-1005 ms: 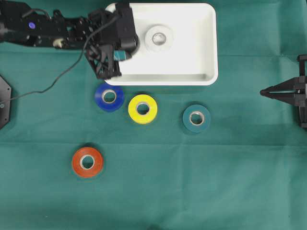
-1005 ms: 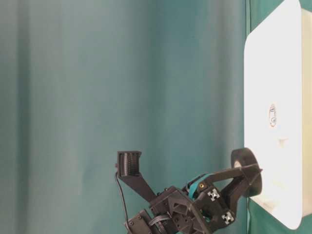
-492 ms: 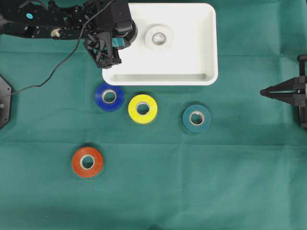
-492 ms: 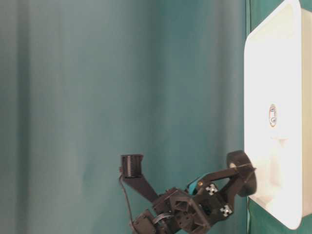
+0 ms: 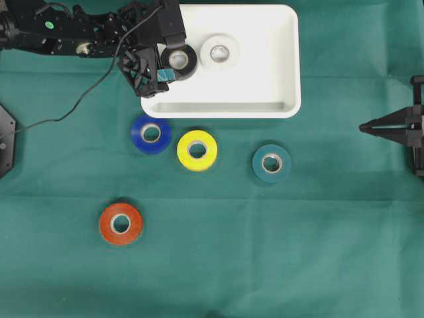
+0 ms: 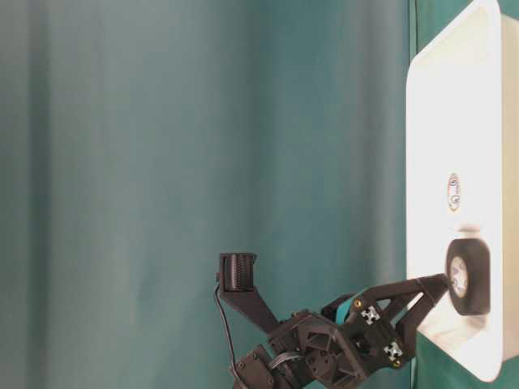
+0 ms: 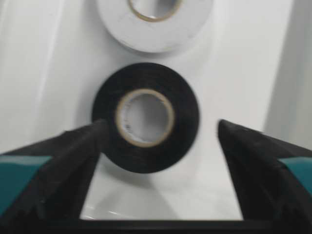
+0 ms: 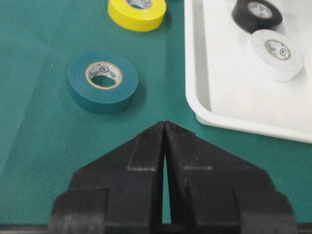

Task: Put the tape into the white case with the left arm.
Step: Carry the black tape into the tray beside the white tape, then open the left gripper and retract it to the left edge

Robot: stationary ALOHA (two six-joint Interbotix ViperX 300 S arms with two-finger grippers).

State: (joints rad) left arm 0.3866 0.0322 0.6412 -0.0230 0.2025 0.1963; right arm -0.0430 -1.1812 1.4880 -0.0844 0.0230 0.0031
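With the black tape (image 7: 146,117) flat in the white case (image 5: 265,106) beside the white tape (image 5: 220,52), lift the wide-open, empty left tool (image 7: 156,141) straight up, clear of the rim

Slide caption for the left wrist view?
Open left gripper flanks black tape roll lying beside white roll in the white case.

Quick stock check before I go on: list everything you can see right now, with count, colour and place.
white case: 1, white, top middle of the green cloth
black tape: 1, black, lying flat in the case's left end
white tape: 1, white, in the case, right beside the black one
blue tape: 1, blue, on the cloth below the case
yellow tape: 1, yellow, right of the blue
teal tape: 1, teal, right of the yellow
red-orange tape: 1, lower left
left end effector: open, straddling the black tape
right end effector: shut, right edge
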